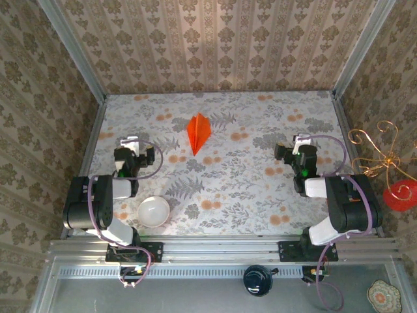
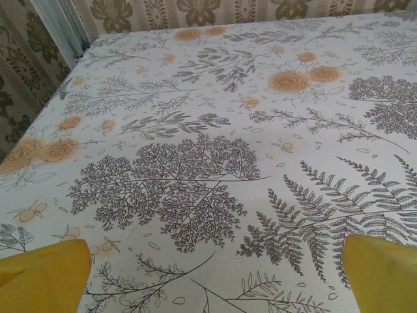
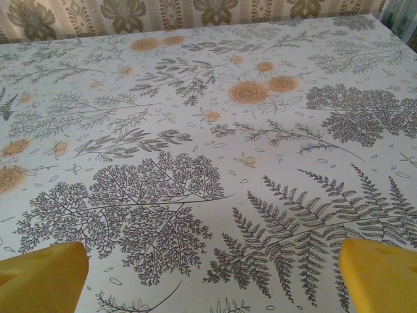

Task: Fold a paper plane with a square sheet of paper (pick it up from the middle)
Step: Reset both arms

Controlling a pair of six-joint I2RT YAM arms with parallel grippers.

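Top external view first: you'll find the paper plane (image 1: 199, 132) lying flat on the tabletop (image 1: 247, 189), toward the far middle. It looks already folded, with its long axis running far to near and its narrow tip pointing toward the arm bases. The left gripper (image 1: 129, 141) sits to the plane's left, the right gripper (image 1: 301, 139) to its right, and both are apart from it. The left one is nearer, so if you reach for the plane, that arm has the shorter path, across to its right and slightly farther out. A white bowl (image 1: 154, 211) stands near the left arm, well clear of the plane.

Left wrist view: the yellow fingertips (image 2: 45, 274) are spread wide at the lower corners, with nothing between them but patterned cloth. That gripper is released and empty.

Right wrist view: you see the same here. Its fingertips (image 3: 42, 277) are spread wide over bare cloth, released and grasping nothing.
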